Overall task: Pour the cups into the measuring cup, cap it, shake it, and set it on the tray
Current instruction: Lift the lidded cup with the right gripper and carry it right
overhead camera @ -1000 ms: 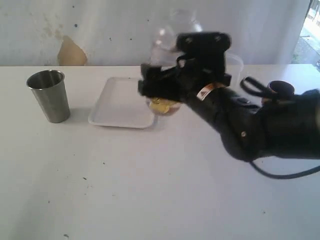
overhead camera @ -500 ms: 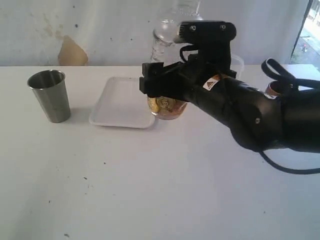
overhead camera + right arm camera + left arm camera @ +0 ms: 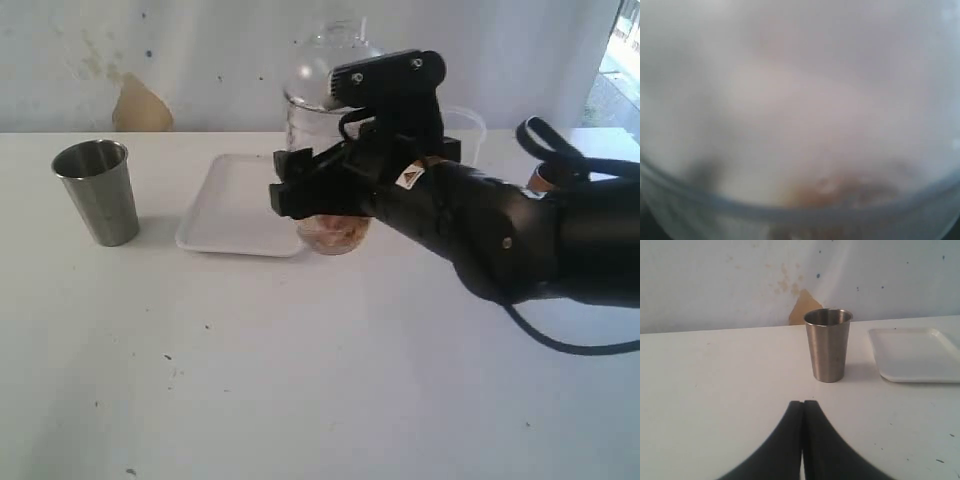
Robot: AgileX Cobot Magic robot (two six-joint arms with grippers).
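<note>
The clear measuring cup is held upright in the air by the right side of the white tray. A clear dome lid caps it, and brownish contents lie at its bottom. My right gripper is shut round its middle. The right wrist view is only a blur of the cup's wall. The steel cup stands left of the tray. My left gripper is shut and empty, short of that steel cup. A sliver of the brown cup shows behind the right arm.
A frosted plastic container stands behind the right arm, near the back of the table. The right arm lies low across the table's right half, with a black cable looping under it. The tray's corner shows in the left wrist view.
The capped measuring cup has swung from tilted to upright and come down, in my right gripper throughout. Its contents have dropped to the bottom. The left gripper has not moved.
</note>
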